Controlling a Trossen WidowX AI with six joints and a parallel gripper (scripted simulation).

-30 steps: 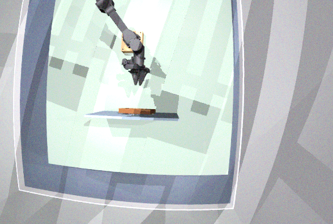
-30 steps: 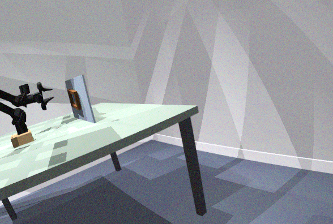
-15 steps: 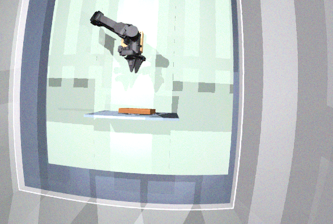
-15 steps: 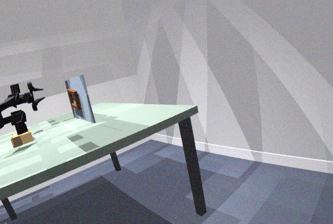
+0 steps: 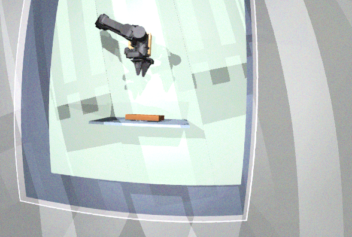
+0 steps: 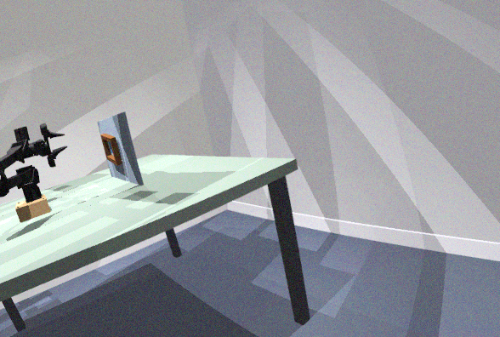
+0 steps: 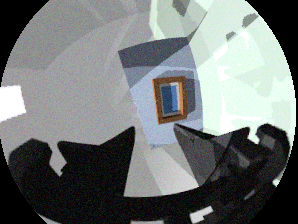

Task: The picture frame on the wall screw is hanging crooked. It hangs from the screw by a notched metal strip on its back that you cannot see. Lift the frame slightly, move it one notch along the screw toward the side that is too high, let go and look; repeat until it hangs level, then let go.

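Exterior view, item one: gripper (image 6: 56, 142), jaws parted and holding nothing, raised above the table (image 6: 221, 182) well apart from the work, apparently standing off so the hang can be checked. Item two: picture frame (image 6: 111, 148), orange-brown, hanging free on the upright wall panel (image 6: 127, 161). Wrist view shows the frame slightly tilted; further adjustment may be needed.

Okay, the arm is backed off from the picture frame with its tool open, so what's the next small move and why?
Probably hold there and check the tilt. The tool is open, holds nothing and sits well clear of the picture frame, which hangs free on the wall panel. In the wrist view the whole frame is in sight, so this is the moment to judge level. The view itself is rotated, so I can't tell whether it hangs level.
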